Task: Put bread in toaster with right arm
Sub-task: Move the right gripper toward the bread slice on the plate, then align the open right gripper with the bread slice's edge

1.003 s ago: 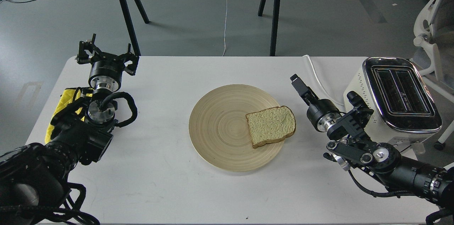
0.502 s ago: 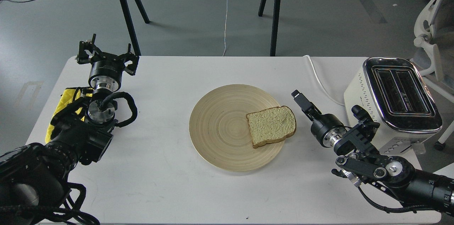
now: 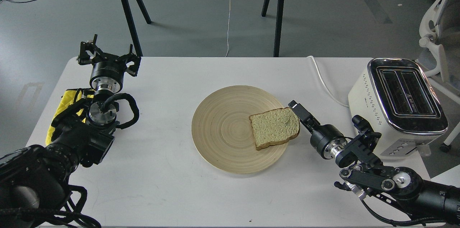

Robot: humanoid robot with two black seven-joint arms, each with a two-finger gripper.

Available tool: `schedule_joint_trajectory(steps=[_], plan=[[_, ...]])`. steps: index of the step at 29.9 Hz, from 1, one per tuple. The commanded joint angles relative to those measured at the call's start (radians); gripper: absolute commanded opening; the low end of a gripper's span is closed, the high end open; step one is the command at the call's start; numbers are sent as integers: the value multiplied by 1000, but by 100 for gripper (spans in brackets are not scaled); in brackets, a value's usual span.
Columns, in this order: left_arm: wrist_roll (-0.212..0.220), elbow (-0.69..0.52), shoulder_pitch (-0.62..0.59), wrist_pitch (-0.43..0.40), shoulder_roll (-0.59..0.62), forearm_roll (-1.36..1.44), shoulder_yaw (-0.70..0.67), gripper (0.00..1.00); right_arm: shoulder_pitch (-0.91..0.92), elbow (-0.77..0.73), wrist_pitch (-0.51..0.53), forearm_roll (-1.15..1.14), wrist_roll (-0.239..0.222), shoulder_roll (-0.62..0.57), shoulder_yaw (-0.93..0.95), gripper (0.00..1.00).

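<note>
The bread (image 3: pixel 274 127), one tan slice with a brown crust, lies flat on the right side of a round wooden plate (image 3: pixel 219 131) at the table's middle. The cream toaster (image 3: pixel 406 95) with a chrome top stands at the table's right edge, both slots empty. My right gripper (image 3: pixel 297 110) is low, right at the slice's upper right corner. It is seen edge-on as one dark bar, so its fingers cannot be told apart. My left gripper (image 3: pixel 107 53) rests at the far left of the table with its fingers spread, empty.
The toaster's white cord (image 3: pixel 325 82) runs over the table behind my right arm. A yellow cloth (image 3: pixel 64 105) lies by my left arm. A white chair (image 3: pixel 436 23) stands beyond the toaster. Another table's black legs (image 3: pixel 276 16) stand behind.
My right gripper has moved down and left, from beside the toaster to the bread's upper right corner. The bread, plate and left arm have not moved.
</note>
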Motion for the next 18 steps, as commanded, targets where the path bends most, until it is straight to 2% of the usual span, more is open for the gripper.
schedule_joint_trajectory(steps=[1, 6, 18], plan=[[0, 0, 0, 0, 0, 0, -1, 100, -7, 13, 0, -3, 1, -14, -1, 72], [0, 0, 0, 0, 0, 0, 0, 100, -21, 10, 0, -4, 8, -15, -1, 59], [0, 0, 0, 0, 0, 0, 0, 100, -27, 7, 0, -4, 14, -18, -4, 51]])
